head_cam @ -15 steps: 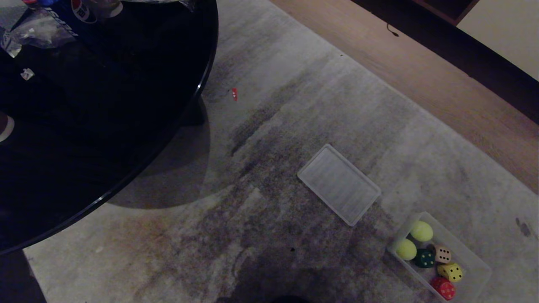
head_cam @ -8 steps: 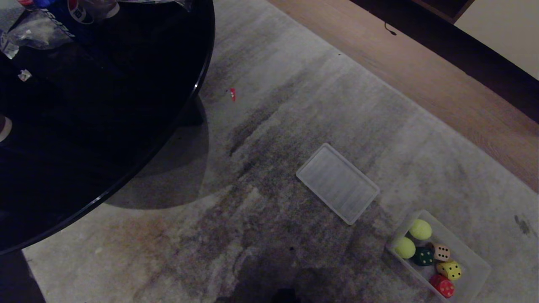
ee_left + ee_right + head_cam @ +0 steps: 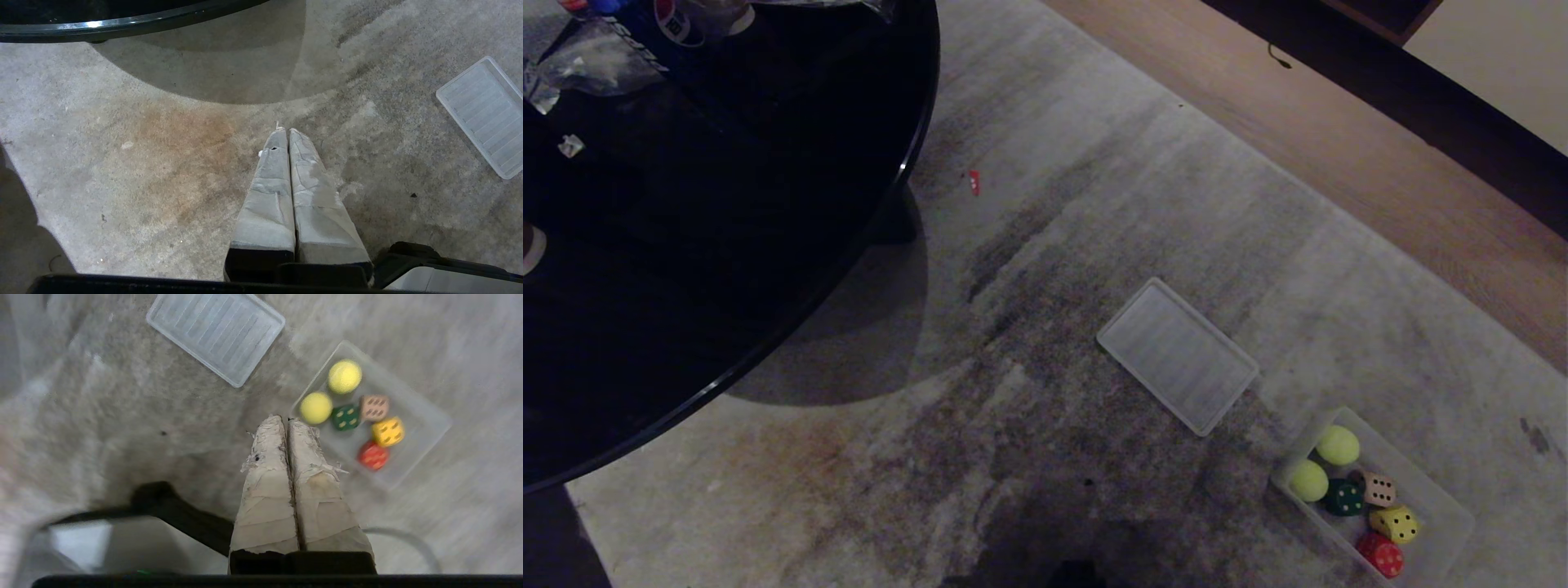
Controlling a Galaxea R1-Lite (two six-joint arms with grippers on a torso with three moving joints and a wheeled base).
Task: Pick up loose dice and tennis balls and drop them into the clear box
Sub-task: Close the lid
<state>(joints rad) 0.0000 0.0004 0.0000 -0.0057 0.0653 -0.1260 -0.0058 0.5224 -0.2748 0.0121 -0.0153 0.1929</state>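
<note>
- Six items are seen in the head view already inside the clear box point(image 3: 1437, 498), which sits on the carpet point(image 3: 1094, 204) at the lower right: two tennis balls point(image 3: 1338, 445) at the end nearest the lid point(image 3: 1178, 355), then the dark green die point(image 3: 1344, 497), the beige die point(image 3: 1379, 490), the yellow die point(image 3: 1395, 524) and the red die point(image 3: 1383, 556). No loose die or ball is visible on the carpet, so the collecting is judged complete as far as this view reaches. The ribbed lid lies flat just beside the box, apart from it. A black round table point(image 3: 727, 245) fills the upper left. Neither gripper can be made out here.
- In the left wrist view, the left gripper point(image 3: 284, 130) is seen with its taped fingers pressed together, holding nothing, hanging above bare carpet; the lid is off to one side.
- In the right wrist view, the right gripper point(image 3: 284, 417) is likewise closed and empty, its tips poised above the carpet just beside the box wall point(image 3: 425, 428), close to one tennis ball. All six pieces are confirmed inside.
</note>
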